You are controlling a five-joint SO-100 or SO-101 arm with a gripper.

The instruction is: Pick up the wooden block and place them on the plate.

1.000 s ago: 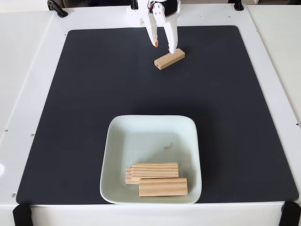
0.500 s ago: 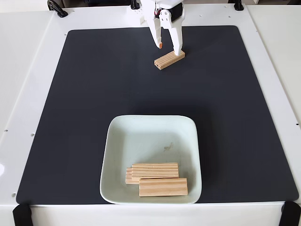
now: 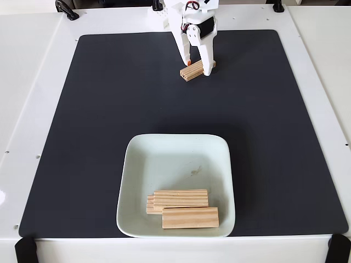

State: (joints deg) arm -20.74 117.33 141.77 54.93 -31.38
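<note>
A light-tan wooden block (image 3: 193,70) lies on the black mat near the far edge, angled slightly. My white gripper (image 3: 198,67) is lowered over it, open, with one finger on each side of the block and the orange-tipped finger at its far left side. Whether the fingers touch the wood is unclear. The pale mint plate (image 3: 137,164) sits near the front of the mat. Three more wooden blocks (image 3: 181,198) lie in its front half, two stacked and one in front (image 3: 190,217).
The black mat (image 3: 98,120) covers most of the white table. Black clamps sit at the table's corners (image 3: 24,249). The arm's base stands at the far edge, behind the gripper.
The gripper has come forward and down from behind the block, and its fingers now straddle the block. The block and the plate's contents have not moved.
</note>
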